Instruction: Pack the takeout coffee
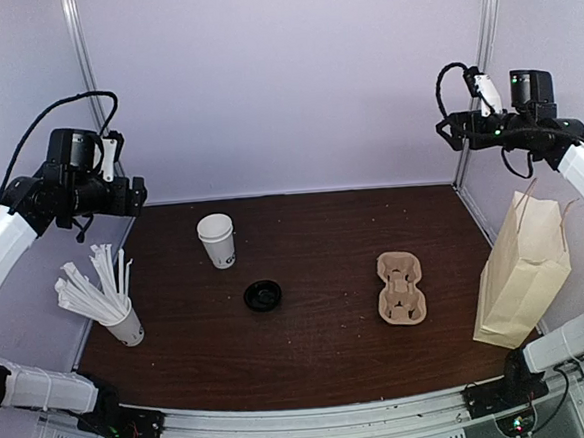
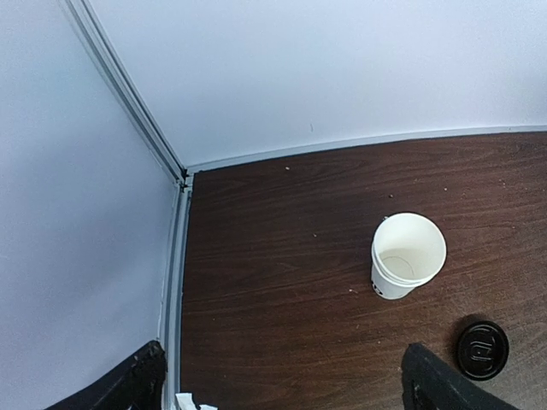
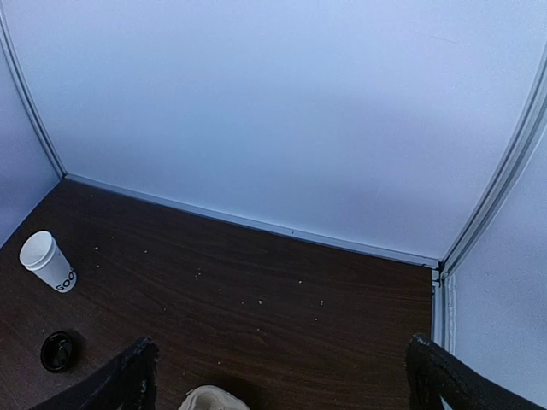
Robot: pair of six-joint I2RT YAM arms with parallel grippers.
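Looking at the top view first: the paper cup [image 1: 216, 240] stands upright at about 10 o'clock on the table [image 1: 322, 357]. Its black lid [image 1: 263, 295] is off, lying near it at the cup's 5 o'clock. Both arms hang high, well apart from either.

Left wrist view: the left gripper [image 2: 282, 395] is spread wide with nothing in it. The cup [image 2: 408, 254] sits at 4 o'clock, open-topped and looking empty. So I'd guess it's featherlight and tips or crumples easily. Pinch the wall softly, just under the rolled rim where it's stiffest. The lid [image 2: 482, 348] looks like thin, slick plastic lying flat, so take it by the edge.

Right wrist view: the right gripper [image 3: 286, 386] is equally wide and empty, with the cup [image 3: 49, 260] far off at 9 o'clock.
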